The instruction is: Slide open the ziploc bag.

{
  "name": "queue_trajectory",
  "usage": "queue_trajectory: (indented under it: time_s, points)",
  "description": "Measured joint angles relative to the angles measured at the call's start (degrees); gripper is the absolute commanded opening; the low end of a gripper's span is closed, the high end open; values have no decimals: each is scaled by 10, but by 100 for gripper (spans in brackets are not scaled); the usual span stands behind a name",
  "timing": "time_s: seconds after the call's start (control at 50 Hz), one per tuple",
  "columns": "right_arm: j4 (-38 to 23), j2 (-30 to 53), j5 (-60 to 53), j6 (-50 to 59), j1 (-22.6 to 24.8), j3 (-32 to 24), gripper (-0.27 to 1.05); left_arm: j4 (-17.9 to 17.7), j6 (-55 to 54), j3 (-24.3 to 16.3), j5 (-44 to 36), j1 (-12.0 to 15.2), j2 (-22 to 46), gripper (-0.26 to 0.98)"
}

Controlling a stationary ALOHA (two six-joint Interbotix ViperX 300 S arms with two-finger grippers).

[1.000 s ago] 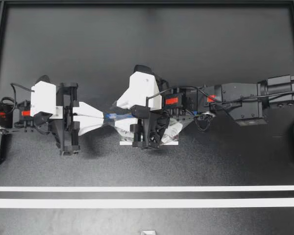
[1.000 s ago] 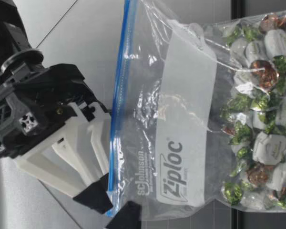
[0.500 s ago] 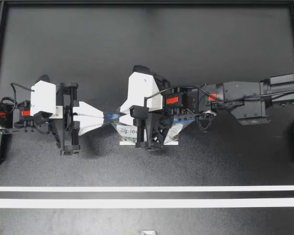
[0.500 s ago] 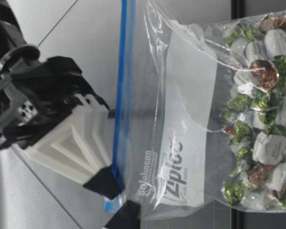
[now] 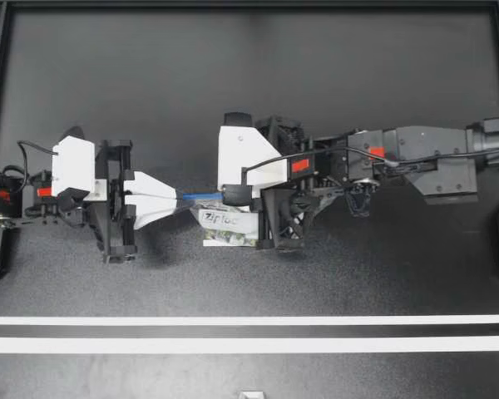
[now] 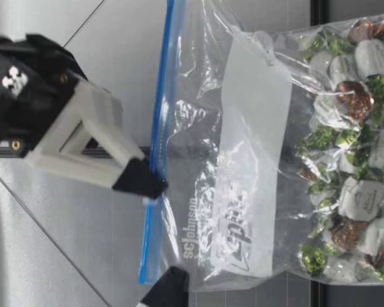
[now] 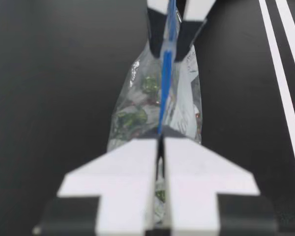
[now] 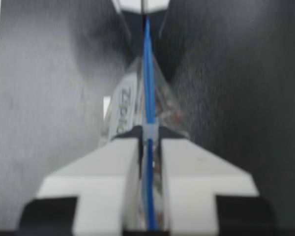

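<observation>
Ziploc bag — blue seal lying left-to-right; left end clamped in left pincer, slider pinched in right pincer — rightward pull judged next.

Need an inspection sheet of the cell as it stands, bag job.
Surface: black table, two white stripes across it.
Job's things: bag standing zip-up, sweets at its bottom; blue zip taut; slider partway along.
Clutter: nothing seen.
Tools: left tool shut on the bag's zip end; right tool shut on the slider.
Cables: black leads run along both arms.
Surroundings: black frame round the table.
</observation>
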Motion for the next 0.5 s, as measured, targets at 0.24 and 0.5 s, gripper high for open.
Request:
queue_trajectory:
  time_s: [0.24,0.5]
  points:
    - [-12,-18,66,0,0,6,-8,-8,1,16,1,0,-1,-18]
    - [-15,-47,107,1,-1,37,-8,-9,3,17,0,0,-3,-18]
